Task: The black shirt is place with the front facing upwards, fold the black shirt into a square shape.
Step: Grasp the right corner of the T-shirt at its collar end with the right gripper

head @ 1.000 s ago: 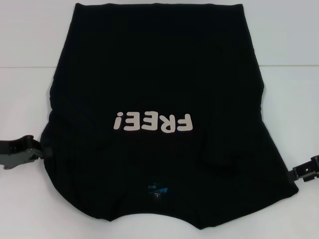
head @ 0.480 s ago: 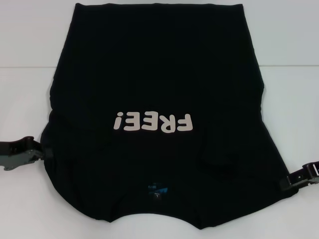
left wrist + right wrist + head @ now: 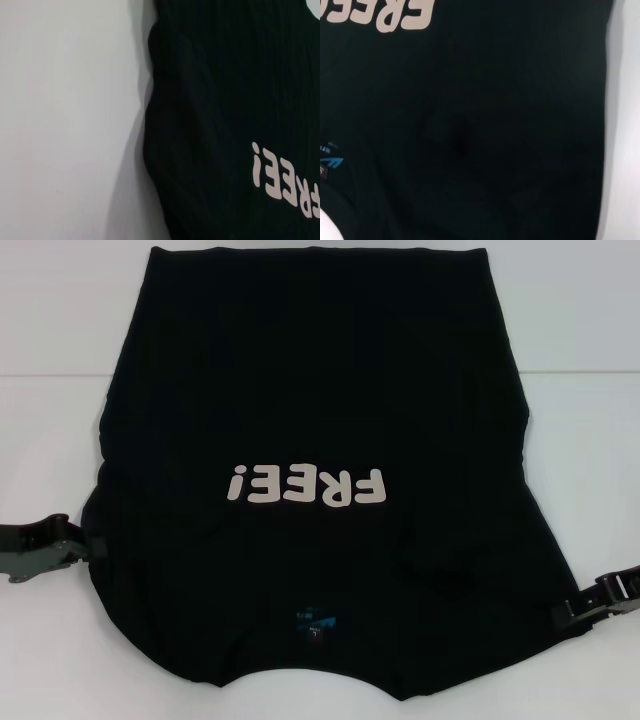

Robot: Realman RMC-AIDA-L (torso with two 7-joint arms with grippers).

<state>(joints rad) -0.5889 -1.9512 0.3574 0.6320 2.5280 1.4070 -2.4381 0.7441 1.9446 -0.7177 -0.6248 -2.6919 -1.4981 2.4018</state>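
1. One shirt (image 3: 310, 420) lies spread on a white table (image 3: 50, 440), front up, with its collar end near the robot and its hem at the far edge of the head view.
2. The pale "FREE!" lettering (image 3: 306, 485) sits across the middle of the cloth and reads upside down from the head camera.
3. A small blue label (image 3: 316, 621) shows near the collar, below the lettering in the head view.
4. The sleeves appear folded in over the body, which gives the near part a wider, rounded outline and leaves a raised fold at the right side near the lettering.
5. Two grippers are in view, one at each side of the near part of the shirt.
6. The left gripper (image 3: 75, 548) lies low at the shirt's left edge, its tip touching or slipping under the cloth; whether it is released or clenched cannot be told.
7. The right gripper (image 3: 580, 608) lies low at the right edge, its tip at the cloth's border; its state cannot be told either.
8. The left wrist view shows the shirt's edge casting a soft shadow on bare white table.
9. The right wrist view is filled almost wholly by black cloth, with a strip of table along one side.
10. The table is plain white, with a faint seam running across it behind the shirt.
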